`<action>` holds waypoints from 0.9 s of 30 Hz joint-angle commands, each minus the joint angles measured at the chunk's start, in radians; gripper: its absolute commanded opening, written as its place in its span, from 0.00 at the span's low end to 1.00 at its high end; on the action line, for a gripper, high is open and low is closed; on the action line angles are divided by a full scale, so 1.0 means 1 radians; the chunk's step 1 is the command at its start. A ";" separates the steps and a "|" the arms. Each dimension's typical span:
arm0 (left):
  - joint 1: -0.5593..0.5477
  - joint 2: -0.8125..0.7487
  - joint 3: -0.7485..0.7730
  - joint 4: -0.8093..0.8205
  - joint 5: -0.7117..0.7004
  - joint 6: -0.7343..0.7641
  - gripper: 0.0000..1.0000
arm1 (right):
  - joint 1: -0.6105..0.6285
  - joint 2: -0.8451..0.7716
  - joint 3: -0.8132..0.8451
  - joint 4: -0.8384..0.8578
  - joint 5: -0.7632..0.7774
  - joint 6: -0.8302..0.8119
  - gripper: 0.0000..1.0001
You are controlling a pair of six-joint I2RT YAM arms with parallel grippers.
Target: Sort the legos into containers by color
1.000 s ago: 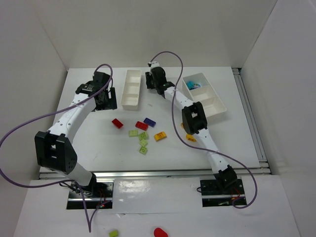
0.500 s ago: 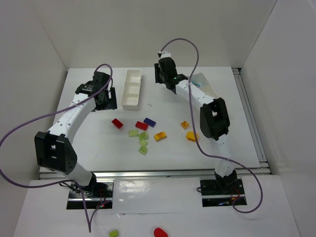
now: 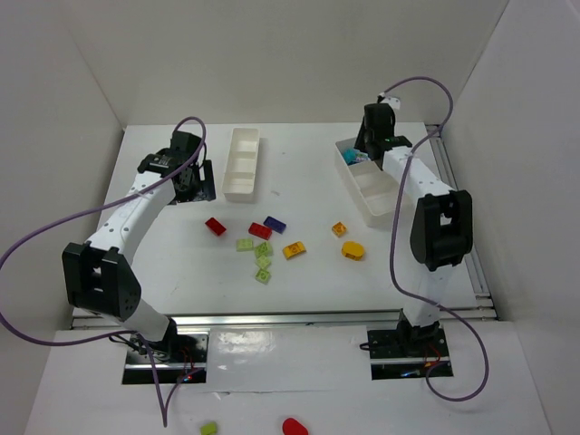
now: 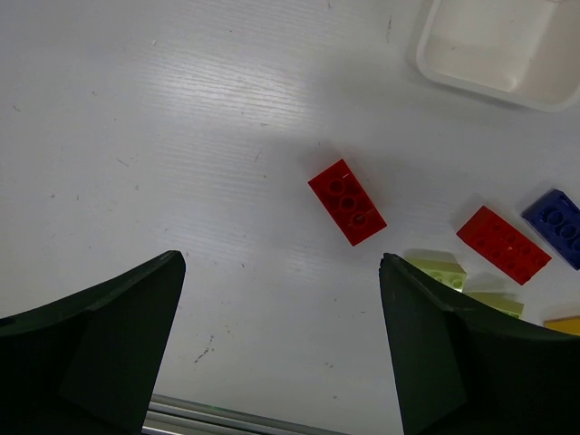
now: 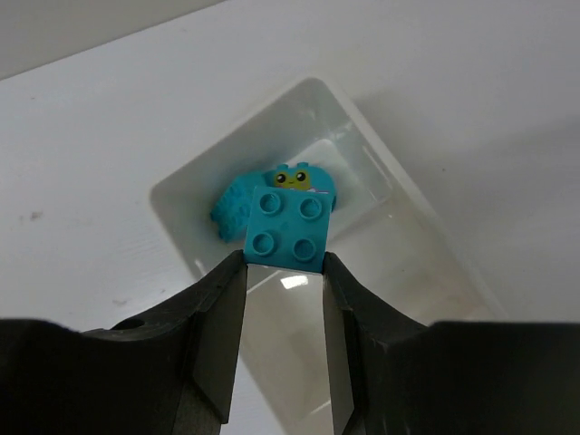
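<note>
White desk (image 3: pixel 181 263): right gripper (image 5: pixel 284 265) clamps a cyan lego (image 5: pixel 288 227) over the right tray (image 5: pixel 172 195) at the far-right corner, above what looks like more cyan pieces (image 5: pixel 231 207), matching colour; left gripper (image 4: pixel 281 344) spread wide above a red lego (image 4: pixel 347 202).

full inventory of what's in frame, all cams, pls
left tray: 1, white, far side, left of centre
right tray: 1, white, far right, angled
red bricks: 2, red, centre-left of table
blue brick: 1, dark blue, beside a red one
green bricks: about 4, light green, clustered at centre
orange bricks: 3, yellow-orange, right of centre
cyan pieces: count unclear, cyan, far compartment of right tray
cyan brick: 1, cyan, held over that compartment
green piece: 1, green, ledge before the bases
red piece: 1, red, same ledge
left end effector: 1, black, open, above a red brick
right end effector: 1, black, shut on cyan brick
</note>
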 commanded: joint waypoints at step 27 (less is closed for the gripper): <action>-0.039 -0.008 0.075 -0.016 0.027 -0.005 0.96 | 0.268 -0.653 -0.742 -0.254 -0.102 0.149 0.86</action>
